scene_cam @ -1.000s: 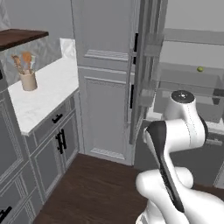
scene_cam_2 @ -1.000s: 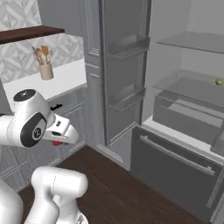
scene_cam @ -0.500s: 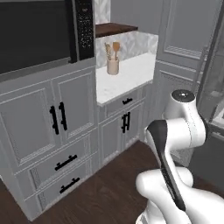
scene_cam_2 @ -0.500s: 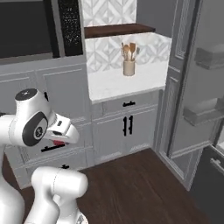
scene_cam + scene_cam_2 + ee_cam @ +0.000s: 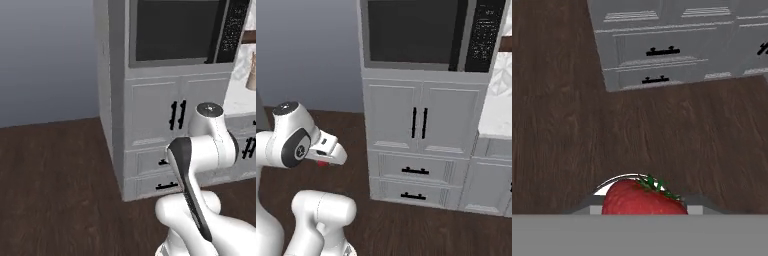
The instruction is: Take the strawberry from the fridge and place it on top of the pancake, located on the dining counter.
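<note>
Gripper (image 5: 643, 212) is closed on the strawberry (image 5: 643, 199), which sits between the jaws above the dark wood floor (image 5: 572, 135). The grey cabinet tower (image 5: 423, 125) stands ahead of it, with a built-in microwave (image 5: 416, 31) above the panelled doors.

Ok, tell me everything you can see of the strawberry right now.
In the hand view the strawberry is bright red with a finely pitted, slightly glossy skin and a small green leafy cap on its upper right side. It sits at the bottom of that view, with its lower part cut off, against pale grey parts of the tool either side. Dark wood floor lies beyond it. In the right base view a bit of red shows under the hand.
</note>
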{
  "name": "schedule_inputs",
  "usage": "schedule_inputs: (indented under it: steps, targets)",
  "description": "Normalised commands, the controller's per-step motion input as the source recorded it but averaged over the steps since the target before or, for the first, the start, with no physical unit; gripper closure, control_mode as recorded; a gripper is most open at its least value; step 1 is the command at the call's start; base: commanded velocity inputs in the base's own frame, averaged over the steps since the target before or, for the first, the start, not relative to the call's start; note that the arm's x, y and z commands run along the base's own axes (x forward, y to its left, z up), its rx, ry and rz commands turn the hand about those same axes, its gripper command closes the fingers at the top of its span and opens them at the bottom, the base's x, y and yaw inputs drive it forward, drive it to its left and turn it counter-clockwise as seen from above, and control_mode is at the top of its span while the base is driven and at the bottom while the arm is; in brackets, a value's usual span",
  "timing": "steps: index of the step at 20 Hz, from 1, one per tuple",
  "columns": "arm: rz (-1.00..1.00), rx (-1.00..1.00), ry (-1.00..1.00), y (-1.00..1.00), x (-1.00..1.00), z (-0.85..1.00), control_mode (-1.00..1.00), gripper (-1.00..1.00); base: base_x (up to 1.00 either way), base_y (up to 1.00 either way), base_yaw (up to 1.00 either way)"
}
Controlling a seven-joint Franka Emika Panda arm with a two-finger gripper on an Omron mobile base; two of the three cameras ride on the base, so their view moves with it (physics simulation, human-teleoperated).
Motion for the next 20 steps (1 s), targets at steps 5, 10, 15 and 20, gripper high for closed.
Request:
schedule_inputs:
  steps: [5, 10, 15, 20]
  targets:
    - [0.0, 0.0, 0.0, 0.0, 0.0, 0.0, 1.0, 1.0, 0.04, 0.9, 0.76]
    - [0.0, 0.0, 0.0, 0.0, 0.0, 0.0, 1.0, 1.0, 0.72, 1.0, 0.27]
    - [0.0, 0.0, 0.0, 0.0, 0.0, 0.0, 1.0, 1.0, 0.88, 1.0, -0.25]
    - [0.0, 0.0, 0.0, 0.0, 0.0, 0.0, 1.0, 1.0, 1.0, 1.0, -0.37]
